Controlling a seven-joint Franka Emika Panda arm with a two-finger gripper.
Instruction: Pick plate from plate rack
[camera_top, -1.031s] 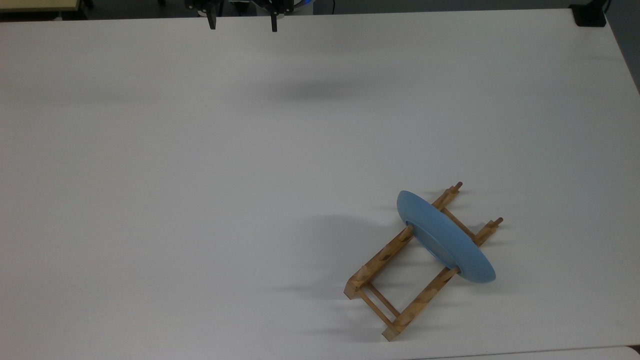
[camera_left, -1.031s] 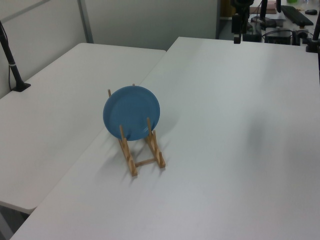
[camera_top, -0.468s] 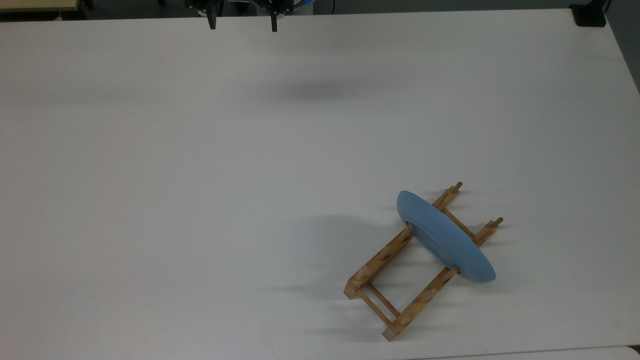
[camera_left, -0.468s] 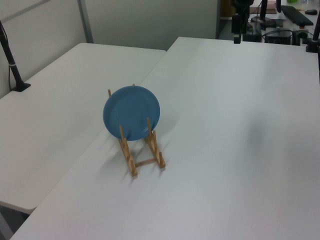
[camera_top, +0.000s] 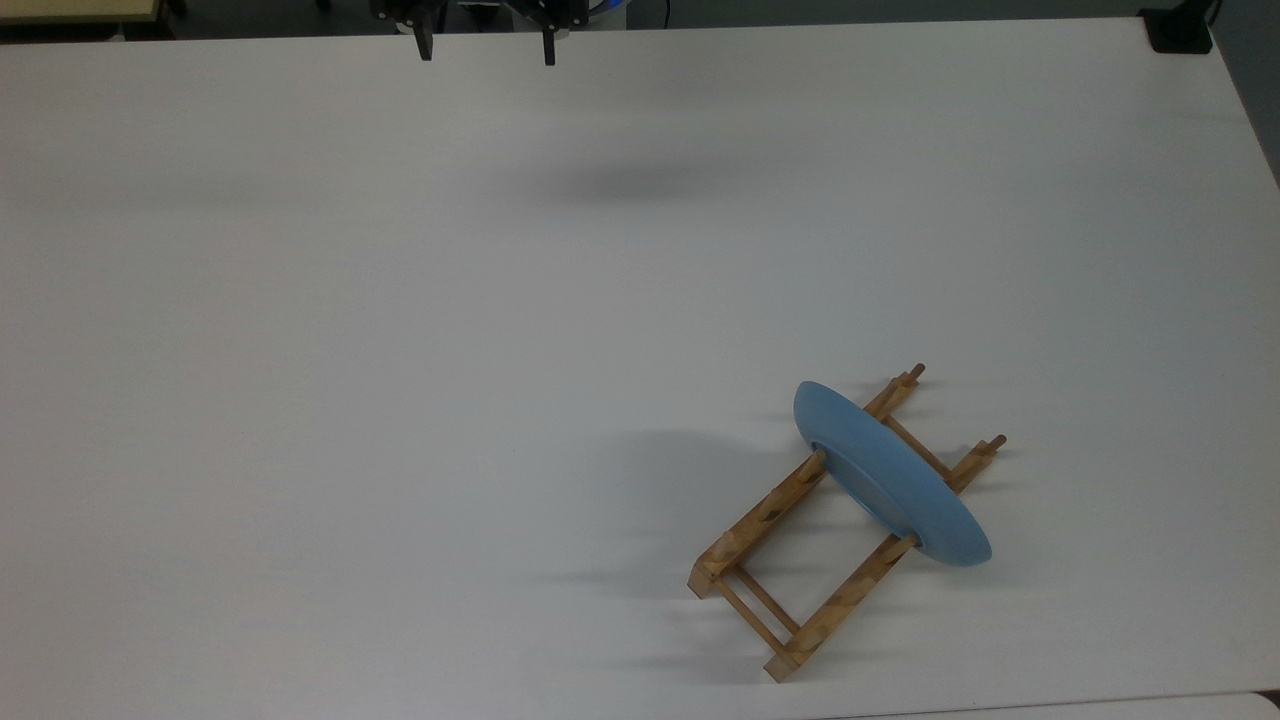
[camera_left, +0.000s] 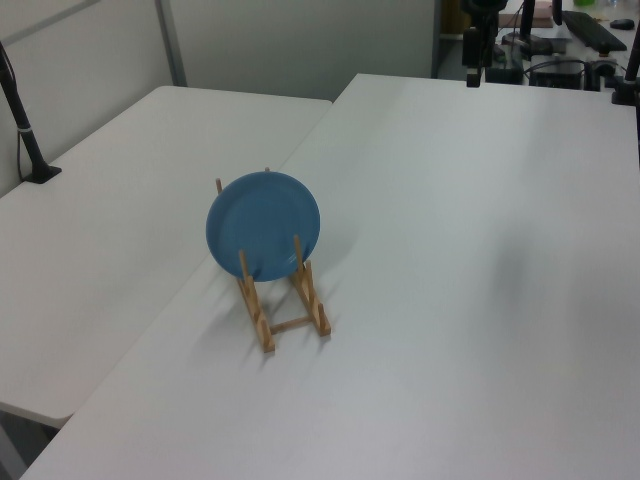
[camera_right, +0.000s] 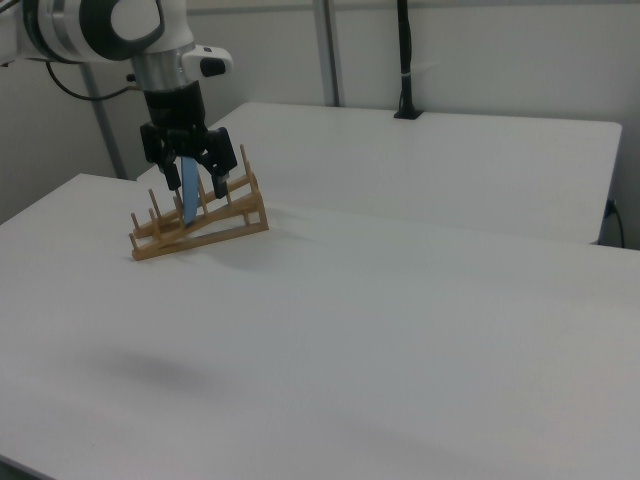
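End effector (camera_top: 486, 50) hangs at top view's upper edge, fingers spread wide, empty. Plate (camera_top: 890, 475) stands on edge in plate rack (camera_top: 800, 560), lower right, well apart; rim runs diagonally across the rails.

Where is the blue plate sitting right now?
The blue plate stands on edge between the pegs of the wooden plate rack, toward the top view's lower right of the white table, far from the gripper at the top edge.
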